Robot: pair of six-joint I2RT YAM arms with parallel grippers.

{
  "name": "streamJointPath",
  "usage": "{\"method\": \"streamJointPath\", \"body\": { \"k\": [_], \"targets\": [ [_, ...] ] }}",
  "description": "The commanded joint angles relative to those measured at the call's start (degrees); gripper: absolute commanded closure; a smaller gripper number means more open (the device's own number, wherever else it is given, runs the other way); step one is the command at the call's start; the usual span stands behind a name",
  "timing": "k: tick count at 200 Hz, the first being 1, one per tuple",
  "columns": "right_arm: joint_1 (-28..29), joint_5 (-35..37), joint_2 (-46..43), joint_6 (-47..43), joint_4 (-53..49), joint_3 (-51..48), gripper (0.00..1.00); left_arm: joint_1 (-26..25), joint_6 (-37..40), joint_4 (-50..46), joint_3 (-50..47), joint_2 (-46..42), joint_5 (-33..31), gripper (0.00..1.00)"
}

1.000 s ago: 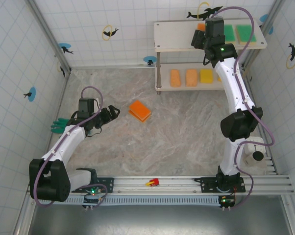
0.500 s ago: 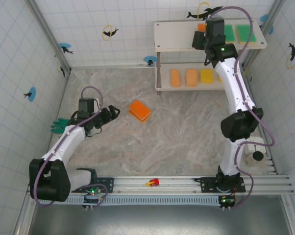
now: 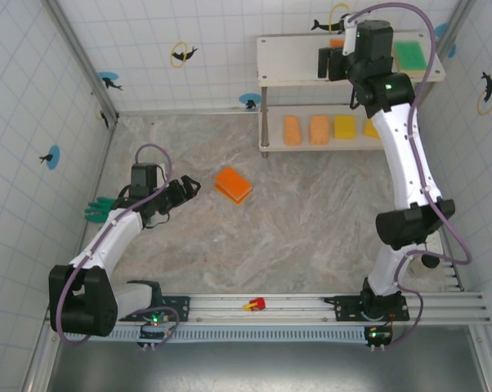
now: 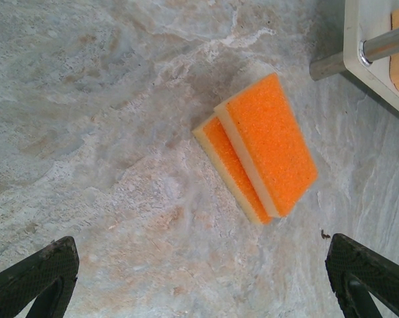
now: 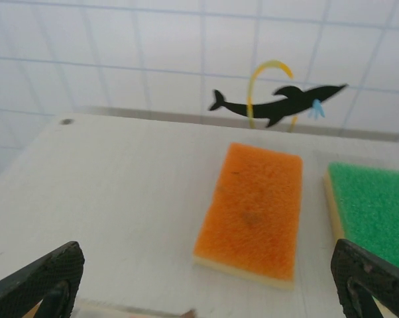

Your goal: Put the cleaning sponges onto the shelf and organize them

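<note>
An orange sponge [image 5: 249, 212] lies flat on the top board of the shelf [image 3: 295, 64], orange face up over a pale underside. Its long axis runs from the front edge toward the tiled back wall, leaning slightly right in the right wrist view. Just beside it on the right lies a green sponge [image 5: 375, 205], set parallel with a narrow strip of board between them. A dolphin sticker [image 5: 279, 101] is on the wall behind them. The right gripper [image 5: 205, 265] hovers at the near end of the orange sponge, its fingers spread wide to either side and clamped on nothing. On the lower tier, four sponges stand in a row with their long axes front to back: two pale orange sponges [image 3: 292, 130], a yellow sponge [image 3: 345, 126], and a fourth partly hidden by the right arm. A stacked pair of orange sponges [image 4: 266, 146] lies out on the marbled table [image 3: 295, 237], left of the shelf leg [image 4: 345, 59]. The upper sponge is shifted off the lower one, and both lie diagonal to the table edges. The left gripper [image 4: 199, 265] faces this pair with its fingers wide apart and empty, with bare table between them. A green glove [image 3: 95, 211] lies by the left wall, and a small red object [image 3: 255, 305] sits on the front rail.
</note>
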Motion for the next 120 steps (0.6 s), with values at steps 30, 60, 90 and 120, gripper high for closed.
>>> {"method": "streamJointPath", "body": {
  "k": [30, 60, 90, 120],
  "targets": [
    [8.4, -1.2, -7.5, -12.5, -8.0, -2.6, 0.02, 0.4, 0.9, 1.3, 1.3, 0.9, 1.6, 0.03],
    [12.7, -3.9, -9.7, -14.8, -11.5, -7.9, 0.02, 0.4, 0.6, 1.6, 1.3, 1.1, 2.0, 0.03],
    [16.1, -9.0, -12.0, -15.2, -10.0, -18.3, 0.02, 0.4, 0.2, 1.8, 1.2, 1.3, 2.1, 0.03],
    [21.4, -10.4, -13.3, -17.5, -5.8, -29.4, 0.02, 0.4, 0.2, 1.6, 1.5, 1.7, 2.1, 0.03]
  ]
}}
